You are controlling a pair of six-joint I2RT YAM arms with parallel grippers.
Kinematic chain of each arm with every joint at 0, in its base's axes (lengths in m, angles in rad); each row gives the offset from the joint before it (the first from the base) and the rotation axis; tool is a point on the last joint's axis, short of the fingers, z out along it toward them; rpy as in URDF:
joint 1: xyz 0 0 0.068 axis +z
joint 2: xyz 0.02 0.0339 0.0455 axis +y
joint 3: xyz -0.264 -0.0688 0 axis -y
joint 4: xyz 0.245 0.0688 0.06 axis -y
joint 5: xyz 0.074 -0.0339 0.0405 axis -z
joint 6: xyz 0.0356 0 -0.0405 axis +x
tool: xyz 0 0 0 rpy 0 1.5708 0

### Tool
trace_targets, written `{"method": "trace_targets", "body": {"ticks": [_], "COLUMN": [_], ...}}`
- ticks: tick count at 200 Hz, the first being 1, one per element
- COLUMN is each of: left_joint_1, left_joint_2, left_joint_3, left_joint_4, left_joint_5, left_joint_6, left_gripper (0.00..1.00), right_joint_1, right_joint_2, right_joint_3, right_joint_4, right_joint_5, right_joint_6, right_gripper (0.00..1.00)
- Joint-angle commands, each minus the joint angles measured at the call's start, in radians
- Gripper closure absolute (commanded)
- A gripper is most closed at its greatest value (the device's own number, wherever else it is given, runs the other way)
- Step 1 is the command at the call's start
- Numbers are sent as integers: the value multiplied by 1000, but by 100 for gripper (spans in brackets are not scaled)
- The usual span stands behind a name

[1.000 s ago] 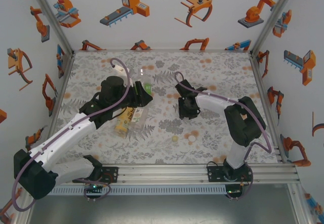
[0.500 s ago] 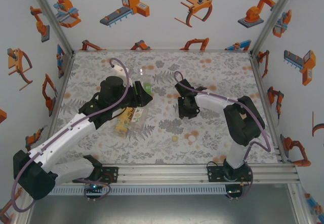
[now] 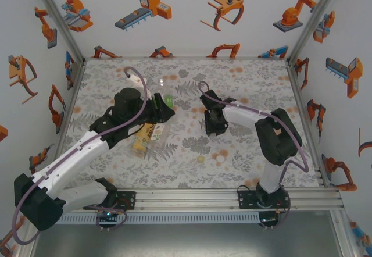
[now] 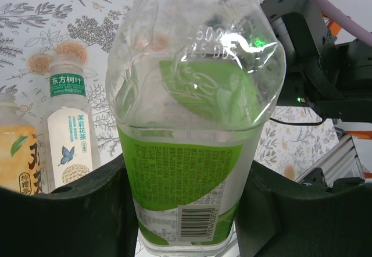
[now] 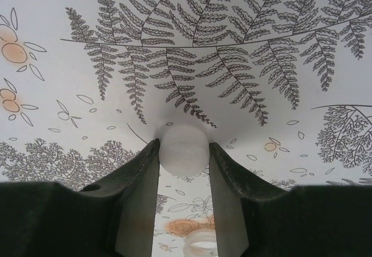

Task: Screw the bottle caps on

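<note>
Floral tablecloth [image 5: 261, 30] | pale cap [image 5: 183, 153] | pinched between fingertips, right gripper [image 5: 183, 146]

White walls [image 3: 186, 33] with orange robot drawings [image 3: 143, 10], floral-patterned tabletop [image 3: 256, 85]

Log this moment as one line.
left fingers: shut on green-label bottle | right fingers: shut on white cap | stage: cap pickup

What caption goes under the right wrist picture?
Right gripper pinches a white cap, fern-patterned tablecloth behind.
</note>
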Motion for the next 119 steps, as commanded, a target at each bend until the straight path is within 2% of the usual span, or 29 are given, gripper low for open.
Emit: {"method": "trace_targets", "body": {"ticks": [1, 27, 57, 95, 119], "left_joint_1": [5, 6, 5, 6, 4], "left_joint_2": [-28, -17, 21, 82, 118], "left_joint_3": [-15, 2, 70, 138, 176], "left_joint_4": [9, -15, -127, -220, -258], "left_joint_5": [-19, -23, -17, 89, 206], "left_joint_6": [-7, 33, 179, 405, 547], "left_gripper": [100, 100, 100, 100, 100], "right_joint_1": [6, 6, 6, 6, 5], "right_joint_2": [48, 16, -71, -223, -318], "right_joint_3": [-19, -16, -12, 4, 27], "right_joint_4": [-14, -28, -54, -90, -106], "right_joint_5": [6, 8, -7, -54, -101], "right_joint_6": [-13, -22, -37, -69, -108], "right_gripper": [66, 70, 72, 75, 76]}}
